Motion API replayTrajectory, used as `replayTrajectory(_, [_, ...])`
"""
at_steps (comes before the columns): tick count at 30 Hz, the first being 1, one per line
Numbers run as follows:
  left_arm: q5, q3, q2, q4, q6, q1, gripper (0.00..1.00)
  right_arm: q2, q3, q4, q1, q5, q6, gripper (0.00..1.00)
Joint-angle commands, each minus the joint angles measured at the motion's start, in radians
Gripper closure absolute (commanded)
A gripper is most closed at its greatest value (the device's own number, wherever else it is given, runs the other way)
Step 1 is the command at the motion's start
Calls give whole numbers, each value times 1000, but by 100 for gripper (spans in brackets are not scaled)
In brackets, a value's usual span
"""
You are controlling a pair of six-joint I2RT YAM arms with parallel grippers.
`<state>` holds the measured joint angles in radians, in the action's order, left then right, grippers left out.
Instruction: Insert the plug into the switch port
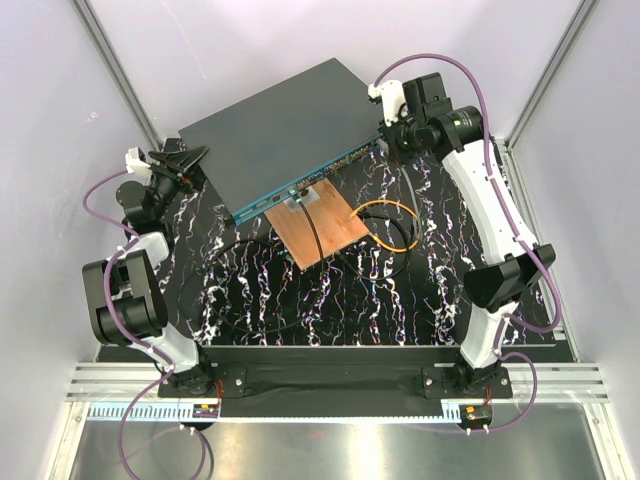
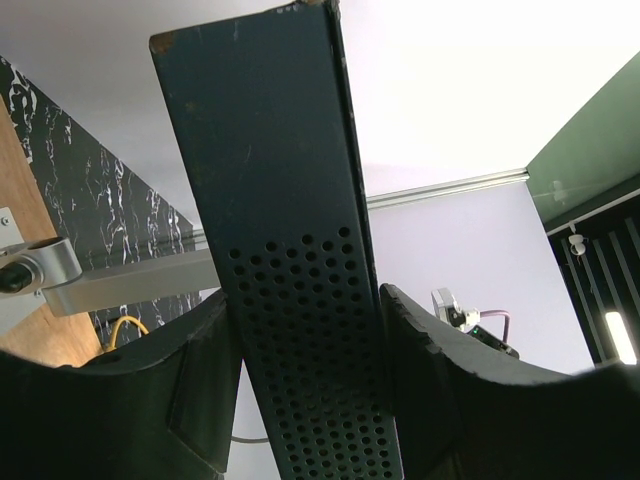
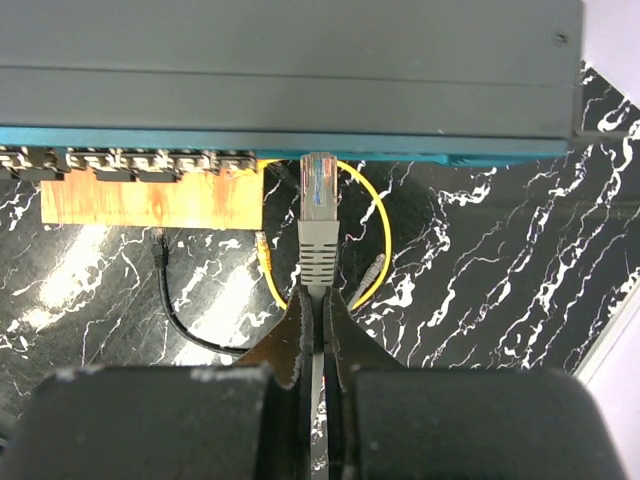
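Observation:
The switch is a flat dark blue-grey box held up askew well above the table, its teal front face toward me. My left gripper is shut on the switch's left corner. In the left wrist view its perforated side wall fills the gap between both fingers. My right gripper is shut on the grey cable just behind the grey plug. The plug's clear tip meets the teal front edge, right of the row of sockets. I cannot tell whether it is in a port.
A brown wooden board lies under the switch's front edge and shows in the right wrist view. A yellow cable loop and a black cable lie on the black marbled table. White walls close in on both sides.

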<state>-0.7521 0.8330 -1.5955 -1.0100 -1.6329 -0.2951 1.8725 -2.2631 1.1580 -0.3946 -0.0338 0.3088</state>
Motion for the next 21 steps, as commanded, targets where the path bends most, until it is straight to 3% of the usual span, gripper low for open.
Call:
replayTrajectory(1, [-7, 14, 42, -65, 84, 10, 100, 7, -46, -7, -21, 26, -8, 100])
replayTrajectory(12, [-6, 17, 49, -64, 84, 11, 100, 31, -65, -32, -30, 104, -10, 100])
replayTrajectory(21, [-6, 14, 51, -62, 84, 10, 100, 45, -87, -20, -44, 77, -2, 100])
